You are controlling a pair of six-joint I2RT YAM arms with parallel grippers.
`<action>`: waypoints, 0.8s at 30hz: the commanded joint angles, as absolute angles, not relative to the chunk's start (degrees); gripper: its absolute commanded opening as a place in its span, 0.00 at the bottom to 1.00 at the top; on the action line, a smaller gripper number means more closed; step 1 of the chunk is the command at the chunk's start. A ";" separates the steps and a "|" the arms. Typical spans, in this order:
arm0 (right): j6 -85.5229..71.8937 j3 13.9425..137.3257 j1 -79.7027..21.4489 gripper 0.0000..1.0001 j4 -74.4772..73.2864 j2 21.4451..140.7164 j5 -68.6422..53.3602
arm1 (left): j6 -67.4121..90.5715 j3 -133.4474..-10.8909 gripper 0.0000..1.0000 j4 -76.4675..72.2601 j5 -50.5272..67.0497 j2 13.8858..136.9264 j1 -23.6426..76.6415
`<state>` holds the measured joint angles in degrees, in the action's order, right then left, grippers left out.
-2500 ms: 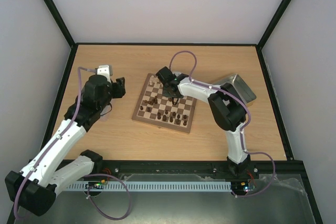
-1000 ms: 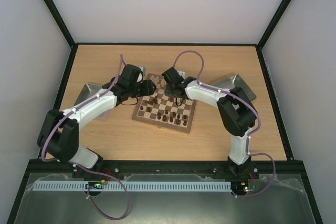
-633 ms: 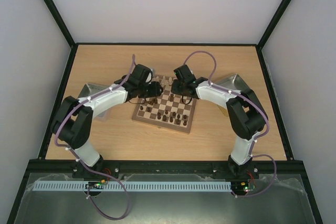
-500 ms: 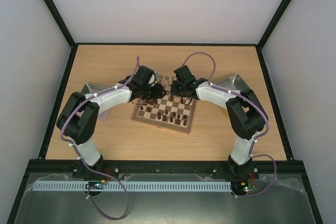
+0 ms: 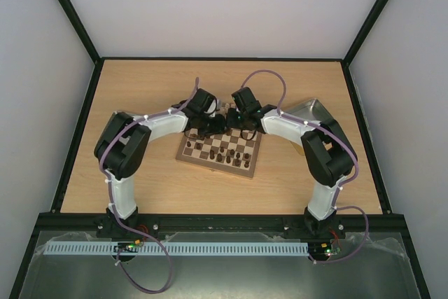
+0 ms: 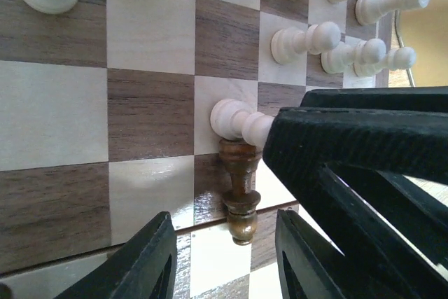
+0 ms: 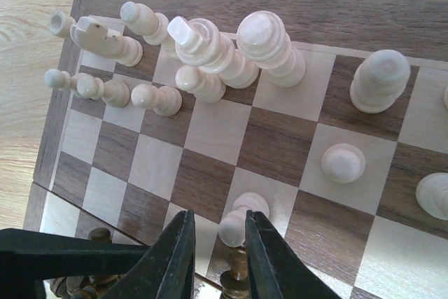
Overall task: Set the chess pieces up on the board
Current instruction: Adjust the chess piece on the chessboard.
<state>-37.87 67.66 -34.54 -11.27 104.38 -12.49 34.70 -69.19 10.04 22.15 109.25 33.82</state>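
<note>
Chess pieces (image 7: pixel 269 47) crowd the board (image 7: pixel 420 22) mid-table, the cream ones along its far edge. I am mid-placement: my right fingers (image 7: pixel 183 243) sit narrow around a cream pawn (image 7: pixel 234 227), and I cannot tell whether they pinch it. My left fingers (image 6: pixel 164 243) stand open astride a dark pawn (image 6: pixel 239 183) just beside it. Next, I judge, each pawn needs setting on its own square without my arms colliding.

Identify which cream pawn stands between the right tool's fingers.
The lone cream pawn out mid-board, a dark pawn right beside it; every other cream pawn stands back near the board's rim.
</note>
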 commanded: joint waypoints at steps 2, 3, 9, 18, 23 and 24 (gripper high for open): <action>-36.56 67.18 -34.37 0.20 -12.83 104.18 -11.64 | 33.64 -71.62 0.41 12.13 22.77 111.23 34.54; -36.62 67.19 -34.37 0.19 -12.91 104.39 -11.94 | 33.66 -71.69 0.40 12.19 22.67 111.52 34.64; -36.63 67.14 -34.37 0.15 -13.08 105.29 -12.16 | 33.90 -72.88 0.32 13.45 20.79 113.00 35.28; -35.32 67.06 -34.37 0.14 -13.64 105.07 -10.64 | 33.51 -72.37 0.18 15.29 17.70 113.20 35.62; -35.51 66.93 -34.34 0.14 -13.36 105.16 -10.59 | 33.74 -71.77 0.17 15.03 17.42 113.25 35.82; -35.58 66.85 -34.36 0.14 -13.32 105.27 -10.49 | 33.76 -71.74 0.17 15.03 17.22 113.21 35.80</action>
<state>-36.18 67.64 -34.50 -12.01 104.71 -11.81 33.85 -72.05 12.34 19.03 112.05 35.46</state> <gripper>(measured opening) 0.142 0.174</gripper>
